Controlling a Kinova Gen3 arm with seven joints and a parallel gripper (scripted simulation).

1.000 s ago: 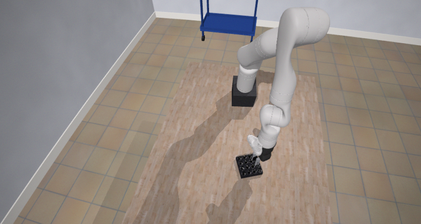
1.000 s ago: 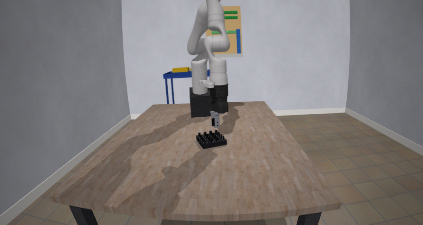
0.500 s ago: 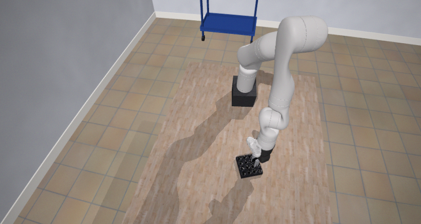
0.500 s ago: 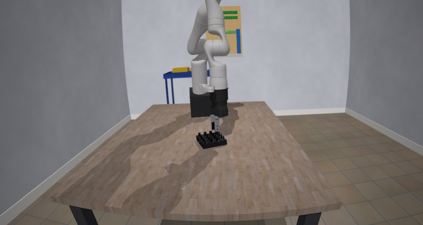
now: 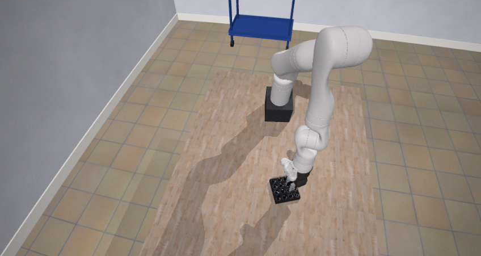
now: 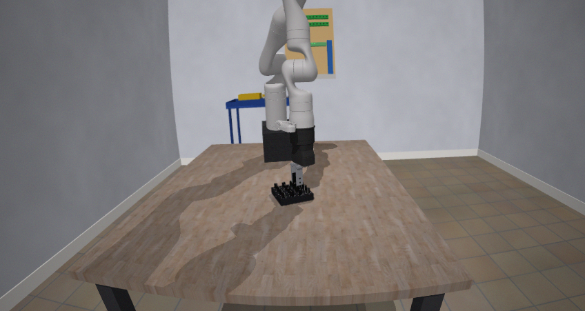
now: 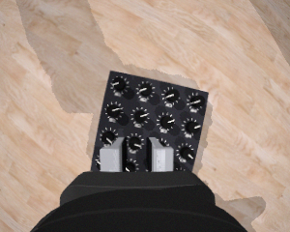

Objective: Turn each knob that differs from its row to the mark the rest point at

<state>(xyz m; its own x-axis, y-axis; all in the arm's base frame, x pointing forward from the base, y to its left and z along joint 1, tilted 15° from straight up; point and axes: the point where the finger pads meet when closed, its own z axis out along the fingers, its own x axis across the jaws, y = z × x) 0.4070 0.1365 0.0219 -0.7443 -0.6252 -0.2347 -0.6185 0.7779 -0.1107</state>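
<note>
The black knob box (image 5: 277, 200) (image 6: 293, 201) (image 7: 201, 108) stands on the table, turned slightly in the wrist view. Names are printed below the knobs there, so row A is at the top. Lines of A1 (image 7: 119, 84), A2 (image 7: 145, 90) and A3 (image 7: 170, 96) point left, slightly down; A4's direction is unclear. Row B's lines point right, slightly up. C1 (image 7: 108, 137), C2 (image 7: 134, 143) and C4 (image 7: 186, 153) point lower right. The fingers hide most of C3 and row D. My gripper (image 5: 290, 184) (image 6: 296, 183) (image 7: 136, 149) is partly open, fingertips low over the box, on either side of C2 in the wrist view; contact is unclear.
Neighbouring knobs stand close around the fingers. The arm's black base block (image 5: 278, 114) (image 6: 276, 147) stands farther back on the wooden table (image 5: 236, 219) (image 6: 328, 246). A blue cart (image 5: 261, 27) (image 6: 257, 103) stands on the floor behind the table.
</note>
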